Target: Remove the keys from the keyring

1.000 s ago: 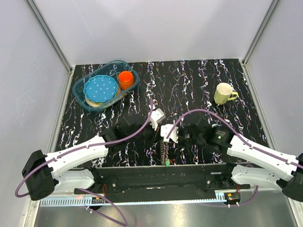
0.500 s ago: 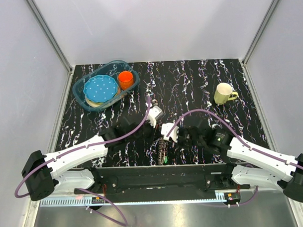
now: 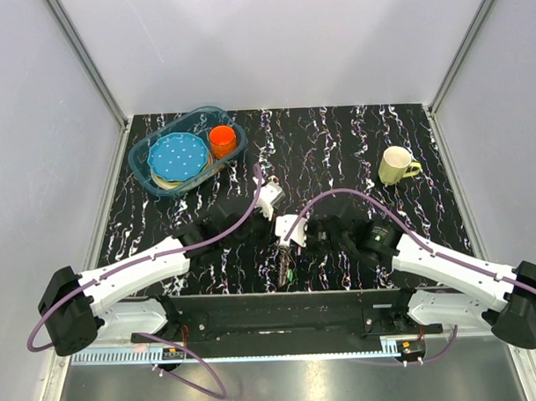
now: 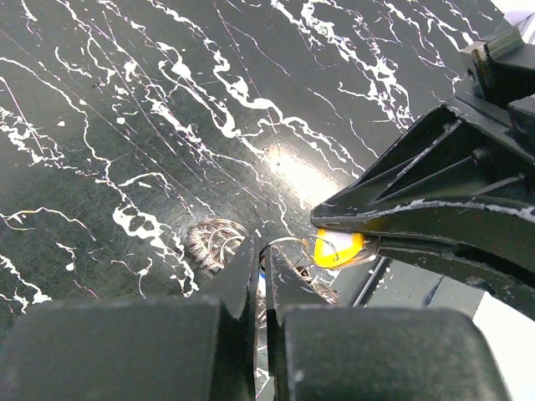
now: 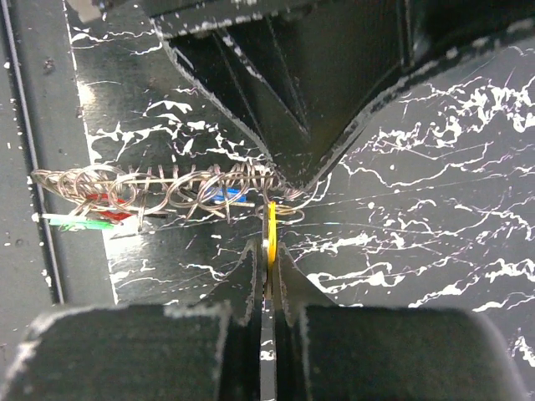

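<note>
The bunch of silvery wire loops hangs near the table's front edge, strung on the thin wire keyring (image 4: 288, 244). In the right wrist view the bunch (image 5: 159, 188) stretches leftward as a row of silvery loops with blue (image 5: 222, 196), red (image 5: 109, 205) and green (image 5: 75, 222) pieces. My left gripper (image 4: 262, 261) is shut on the wire keyring; it also shows in the top view (image 3: 280, 228). My right gripper (image 5: 269, 242) is shut on a flat yellow tag (image 5: 270, 224) attached to the ring. The tag also shows in the left wrist view (image 4: 338, 247). Both grippers meet tip to tip.
A clear blue tub (image 3: 152, 150) at the back left holds a blue dotted plate (image 3: 177, 155) and an orange cup (image 3: 222, 137). A cream mug (image 3: 395, 165) stands at the back right. The black front rail (image 3: 281, 310) runs just below the bunch.
Both grippers have shifted a little left and away from the front edge, keeping their holds. The bunch has moved with them and hangs about as long as before.
</note>
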Tool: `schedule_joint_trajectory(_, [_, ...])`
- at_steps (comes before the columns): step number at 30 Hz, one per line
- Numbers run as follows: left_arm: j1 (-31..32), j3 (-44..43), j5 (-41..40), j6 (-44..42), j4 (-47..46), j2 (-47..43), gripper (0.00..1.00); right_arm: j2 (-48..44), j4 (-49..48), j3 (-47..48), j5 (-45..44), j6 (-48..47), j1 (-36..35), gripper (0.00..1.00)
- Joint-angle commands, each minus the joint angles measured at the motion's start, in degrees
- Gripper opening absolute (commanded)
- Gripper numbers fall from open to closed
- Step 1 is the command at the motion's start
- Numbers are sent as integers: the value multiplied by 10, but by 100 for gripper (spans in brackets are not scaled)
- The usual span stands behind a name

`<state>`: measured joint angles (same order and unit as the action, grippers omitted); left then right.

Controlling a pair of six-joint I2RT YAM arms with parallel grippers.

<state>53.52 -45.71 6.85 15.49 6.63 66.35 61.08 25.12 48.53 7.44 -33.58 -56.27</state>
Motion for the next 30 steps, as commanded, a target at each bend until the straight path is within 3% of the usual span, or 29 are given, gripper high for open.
schedule_joint_trajectory(1, [-24, 1, -76, -2, -47, 3, 0, 11, 7, 50, 50, -47, -24, 0])
schedule_joint_trajectory(12, [-25, -15, -81, 32, -38, 31, 0, 36, 1, 39, 64, -88, -26, 0])
schedule_joint_trajectory(30, [-70, -28, -116, 104, 3, 25, 0, 54, 5, -8, 100, -59, -47, 0])
